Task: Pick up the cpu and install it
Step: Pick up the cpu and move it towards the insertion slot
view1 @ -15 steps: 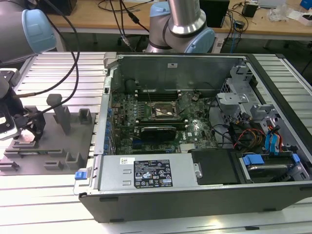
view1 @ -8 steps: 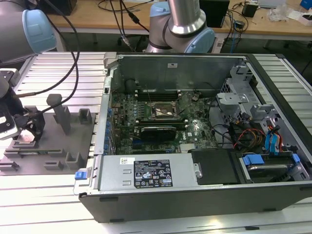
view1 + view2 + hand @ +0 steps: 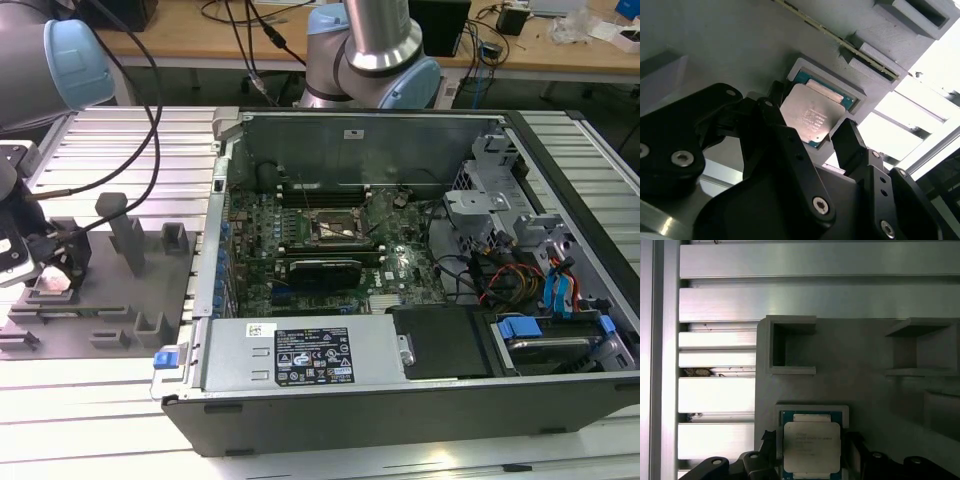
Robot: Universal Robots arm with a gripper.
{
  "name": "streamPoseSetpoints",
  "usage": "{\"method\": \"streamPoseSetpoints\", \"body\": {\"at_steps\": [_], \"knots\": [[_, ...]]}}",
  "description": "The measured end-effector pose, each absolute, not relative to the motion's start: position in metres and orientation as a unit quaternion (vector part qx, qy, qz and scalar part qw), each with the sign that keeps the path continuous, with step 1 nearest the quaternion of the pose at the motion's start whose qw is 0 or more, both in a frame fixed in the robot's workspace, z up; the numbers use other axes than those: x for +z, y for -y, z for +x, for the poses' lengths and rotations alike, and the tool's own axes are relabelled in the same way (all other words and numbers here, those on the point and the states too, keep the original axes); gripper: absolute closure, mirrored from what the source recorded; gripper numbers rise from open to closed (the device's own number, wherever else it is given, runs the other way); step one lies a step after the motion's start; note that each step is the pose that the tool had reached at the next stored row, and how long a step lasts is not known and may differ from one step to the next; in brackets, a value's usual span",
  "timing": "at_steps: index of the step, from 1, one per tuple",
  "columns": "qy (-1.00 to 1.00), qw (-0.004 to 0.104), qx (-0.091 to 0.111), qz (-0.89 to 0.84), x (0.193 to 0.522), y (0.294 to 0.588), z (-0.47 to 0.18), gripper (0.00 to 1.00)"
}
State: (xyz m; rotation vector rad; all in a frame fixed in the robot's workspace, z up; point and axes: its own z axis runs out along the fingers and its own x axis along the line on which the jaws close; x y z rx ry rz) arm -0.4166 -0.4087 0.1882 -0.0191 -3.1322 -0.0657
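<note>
The cpu (image 3: 812, 446), a flat square chip with a pale silver top on a green edge, lies in a shallow recess of the grey fixture plate (image 3: 860, 355). In both wrist views my gripper (image 3: 812, 114) is open and straddles it, one black finger (image 3: 774, 97) on one side and the other finger (image 3: 849, 136) on the opposite side, each close to the chip's edge. In the exterior view the gripper (image 3: 50, 272) hangs low over the fixture plate (image 3: 110, 290) at the exterior view's left. The dark socket (image 3: 338, 228) sits on the motherboard inside the open computer case (image 3: 400, 380).
Upright grey blocks (image 3: 125, 232) and small pockets (image 3: 175, 238) stand on the fixture plate beside the gripper. The case wall (image 3: 222, 200) rises between the fixture and the motherboard. Cables (image 3: 150, 110) hang from the arm. Drive cages (image 3: 545, 290) fill the case's right part.
</note>
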Motion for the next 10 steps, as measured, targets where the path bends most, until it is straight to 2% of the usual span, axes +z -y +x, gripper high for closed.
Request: {"method": "streamPoseSetpoints", "body": {"at_steps": [4, 5, 7, 10], "knots": [[1.000, 0.004, -0.021, -0.006, 0.1882, 0.4087, -0.4166, 0.34], [1.000, 0.004, -0.021, -0.006, 0.1882, 0.4087, -0.4166, 0.42], [1.000, 0.004, -0.021, -0.006, 0.1882, 0.4087, -0.4167, 0.45], [1.000, 0.004, -0.021, -0.006, 0.1882, 0.4087, -0.4167, 0.45]]}}
